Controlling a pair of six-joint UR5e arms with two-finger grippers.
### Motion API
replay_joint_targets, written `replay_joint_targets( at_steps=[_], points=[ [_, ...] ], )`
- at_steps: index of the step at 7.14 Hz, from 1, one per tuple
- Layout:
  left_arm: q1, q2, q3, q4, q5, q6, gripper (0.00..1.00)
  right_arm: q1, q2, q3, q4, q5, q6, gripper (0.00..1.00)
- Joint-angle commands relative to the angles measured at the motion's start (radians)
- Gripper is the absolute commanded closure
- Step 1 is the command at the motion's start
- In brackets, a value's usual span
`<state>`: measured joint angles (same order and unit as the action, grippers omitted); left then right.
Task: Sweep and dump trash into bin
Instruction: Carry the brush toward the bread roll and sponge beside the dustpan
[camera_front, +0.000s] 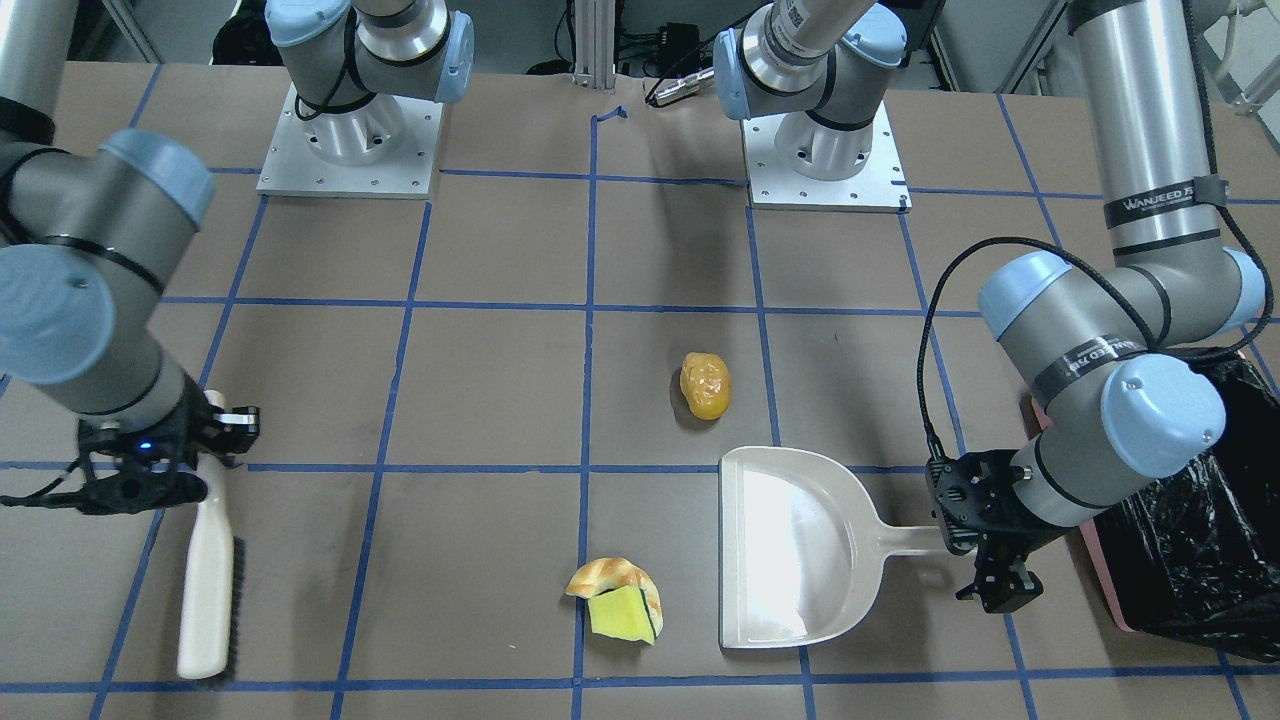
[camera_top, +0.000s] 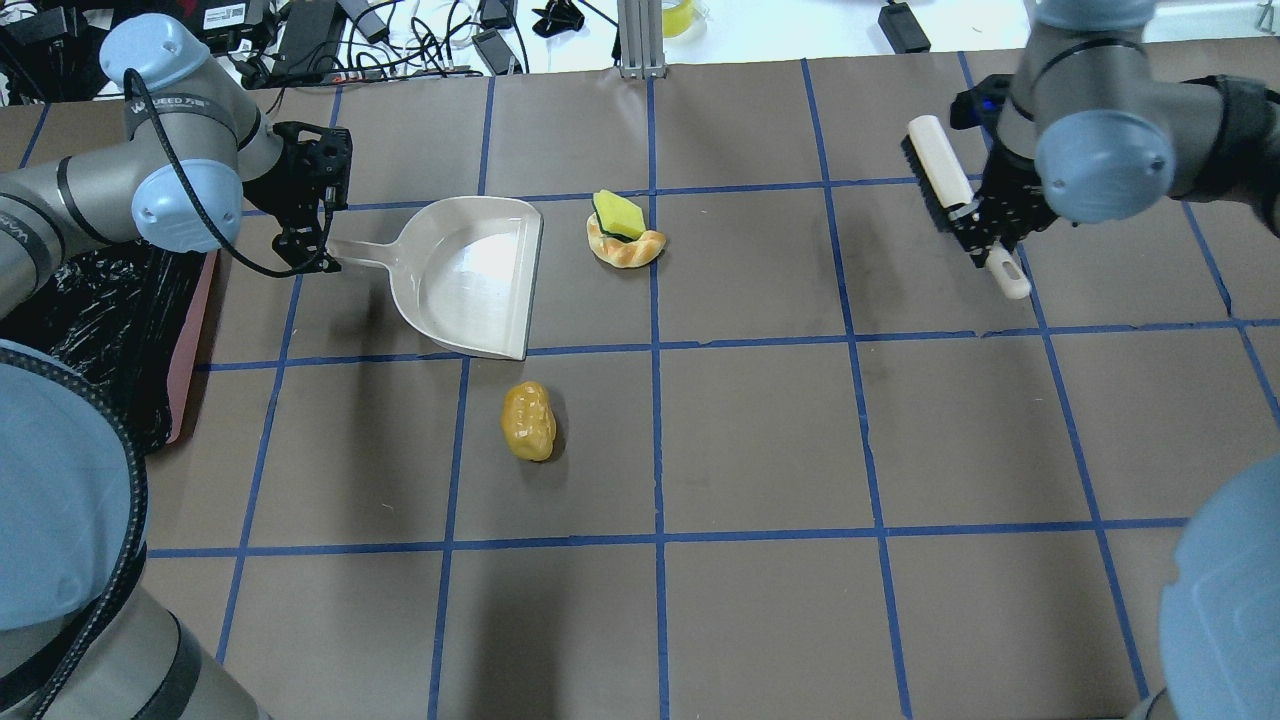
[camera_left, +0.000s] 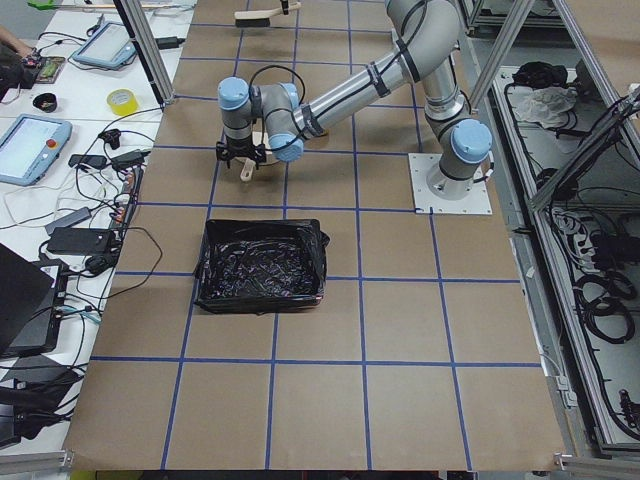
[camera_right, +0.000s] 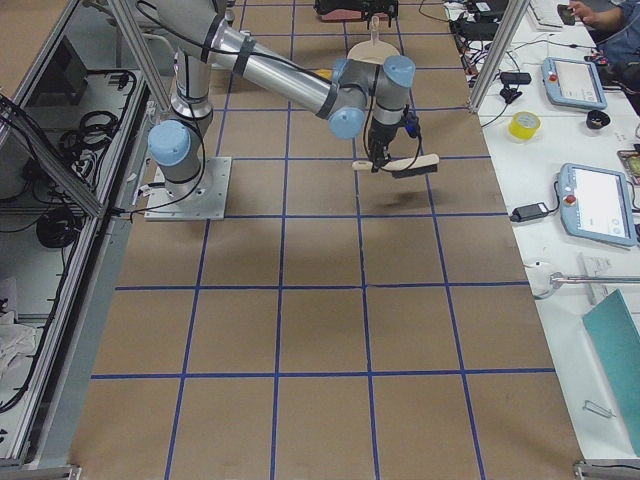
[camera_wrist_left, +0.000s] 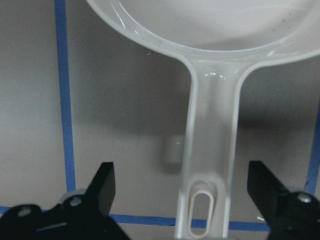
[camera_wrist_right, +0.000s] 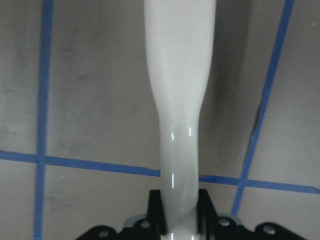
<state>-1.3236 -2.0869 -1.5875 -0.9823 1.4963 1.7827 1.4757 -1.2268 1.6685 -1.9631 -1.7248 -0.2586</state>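
The orange-yellow potato-like lump (camera_front: 705, 385) (camera_top: 528, 420) and the croissant-like piece with a yellow-green wedge (camera_front: 618, 597) (camera_top: 624, 232) lie on the table beside the mouth of the cream-white dustpan (camera_front: 800, 545) (camera_top: 470, 275). My left gripper (camera_front: 1000, 590) (camera_top: 305, 255) (camera_wrist_left: 182, 180) is open, its fingers on either side of the dustpan's handle (camera_wrist_left: 210, 150) without touching it. My right gripper (camera_front: 190, 470) (camera_top: 985, 235) (camera_wrist_right: 178, 215) is shut on the handle of a white brush (camera_front: 205, 590) (camera_top: 940, 185) and holds it a little above the table. The pink bin with its black bag (camera_front: 1190, 520) (camera_top: 110, 320) (camera_left: 262, 265) stands behind my left arm.
The brown table has a blue tape grid (camera_top: 655, 360). The two arm bases (camera_front: 350, 150) (camera_front: 825, 160) stand at the robot's side of the table. Cables and devices (camera_top: 400, 30) lie beyond the far edge.
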Motion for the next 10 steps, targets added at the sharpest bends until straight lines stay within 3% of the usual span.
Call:
replay_joint_targets(
  at_steps=[1,4,5,6,8,10],
  points=[
    [-0.002,-0.012,-0.012,-0.003,-0.002,-0.038,0.08,0.215,0.048,-0.038,0.009,-0.012,0.273,1.00],
    [-0.019,0.002,-0.020,-0.004,-0.001,-0.045,0.75,0.397,0.183,-0.185,0.027,-0.047,0.490,1.00],
    [-0.028,0.002,-0.028,-0.004,0.001,-0.048,0.87,0.420,0.234,-0.247,0.108,-0.036,0.518,1.00],
    [-0.028,0.007,-0.031,-0.004,-0.001,-0.048,0.91,0.466,0.286,-0.310,0.162,-0.035,0.560,1.00],
    [-0.031,0.007,-0.031,-0.003,-0.001,-0.048,0.99,0.544,0.366,-0.380,0.170,0.052,0.675,1.00],
    [-0.051,0.014,-0.031,-0.003,0.004,-0.066,0.99,0.636,0.464,-0.543,0.171,0.160,0.772,1.00]
  ],
)
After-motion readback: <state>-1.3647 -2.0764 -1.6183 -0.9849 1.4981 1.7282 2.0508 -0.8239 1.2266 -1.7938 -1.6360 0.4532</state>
